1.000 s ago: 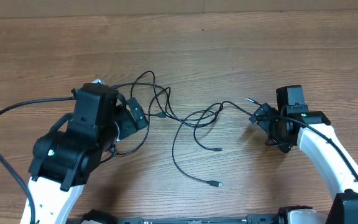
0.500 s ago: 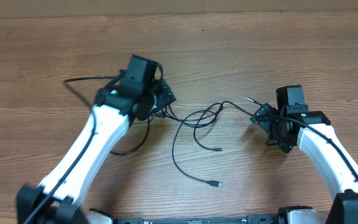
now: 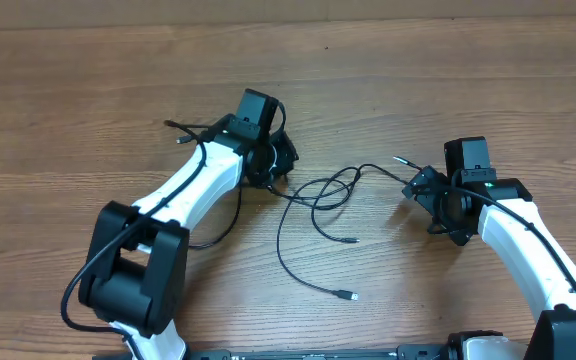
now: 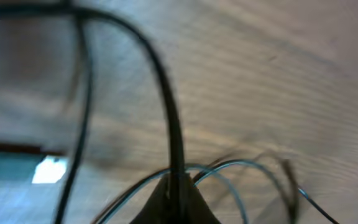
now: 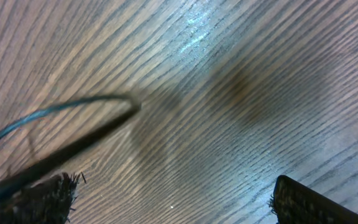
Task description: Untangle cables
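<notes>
– Across the middle of the wood-grain counter [image 3: 468, 80] lie the cables [image 3: 318, 190]: thin black cords in loose, crossing loops, with no tight knot that I can see. A plug end [image 3: 353, 240] rests free toward the near edge, and a second lies beyond it.

– Who has hold of what?

– The left end effector [image 3: 284, 166] sits over the left part of the tangle. Its wrist view is blurred, but a cord [image 4: 166, 106] rises out of a dark wedge at bottom centre, so I judge the jaws closed on it. The right end effector [image 3: 414, 188] is at the right side, beside a silver-tipped plug [image 3: 398, 158]. Its fingers [image 5: 36, 199] stand wide apart, and a strand [image 5: 67, 146] passes by one of them ungripped.

– So which step?

– Separating, I'd say: one cord has to come away from the loops it crosses. The next move calls for drawing the left's cord outward, slowly, so the crossings slip rather than cinch. The right would need to close on its strand to anchor it.

– And the surroundings?

– Brown wood grain with some glare, and a pale strip along the far edge. Nothing more of the room shows.
</notes>
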Robot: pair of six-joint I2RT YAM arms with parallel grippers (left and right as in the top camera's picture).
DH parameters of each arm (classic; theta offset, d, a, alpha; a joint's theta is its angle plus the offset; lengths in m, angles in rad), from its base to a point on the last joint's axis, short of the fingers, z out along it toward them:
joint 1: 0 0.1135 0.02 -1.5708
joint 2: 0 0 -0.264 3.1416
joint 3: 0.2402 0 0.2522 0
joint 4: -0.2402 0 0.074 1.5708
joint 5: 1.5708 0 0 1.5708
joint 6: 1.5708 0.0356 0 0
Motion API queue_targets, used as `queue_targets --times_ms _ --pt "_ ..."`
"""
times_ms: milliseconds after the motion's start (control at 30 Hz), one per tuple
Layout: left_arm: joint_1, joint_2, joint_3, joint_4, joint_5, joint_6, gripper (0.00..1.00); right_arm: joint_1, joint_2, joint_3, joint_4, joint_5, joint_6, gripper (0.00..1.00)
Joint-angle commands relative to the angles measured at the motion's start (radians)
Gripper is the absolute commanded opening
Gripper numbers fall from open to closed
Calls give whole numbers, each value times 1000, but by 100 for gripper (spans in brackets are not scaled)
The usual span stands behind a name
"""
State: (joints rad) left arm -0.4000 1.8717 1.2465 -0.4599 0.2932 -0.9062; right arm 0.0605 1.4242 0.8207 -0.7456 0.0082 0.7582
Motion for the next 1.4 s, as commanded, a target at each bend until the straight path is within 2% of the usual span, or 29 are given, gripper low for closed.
queue_targets --times_ms 0,200,300,500,733,800,967,1067,1133,1267,1333,1367 --pt "-2 -9 0 88 51 64 4 -2 -5 0 3 16 -8 100" --pt "14 -103 45 121 216 182 4 -2 -5 0 3 16 -8 100" --pt "20 -177 66 136 264 197 4 -2 -5 0 3 16 -8 100" --pt "19 -313 96 300 417 266 4 -2 -4 0 8 13 2 100" --pt "20 -391 97 430 477 292 4 -2 -5 0 50 -132 3 100" --pt "19 -396 97 469 508 274 4 -2 -5 0 49 -280 -71 100" --pt "18 -396 97 448 520 322 4 1 -5 0 64 -889 -465 100" --pt "23 -396 97 436 520 361 4 1 -5 0 63 -1062 -642 100" --pt "35 -397 97 459 530 360 4 1 -5 0 63 -1115 -684 100" --pt "53 -397 97 556 662 333 4 2 -5 0 113 -1276 -733 100" --pt "53 -397 97 608 754 335 4 4 -5 0 203 -1368 -678 100" --pt "53 -397 97 621 791 337 4 4 -5 0 248 -1372 -603 100"
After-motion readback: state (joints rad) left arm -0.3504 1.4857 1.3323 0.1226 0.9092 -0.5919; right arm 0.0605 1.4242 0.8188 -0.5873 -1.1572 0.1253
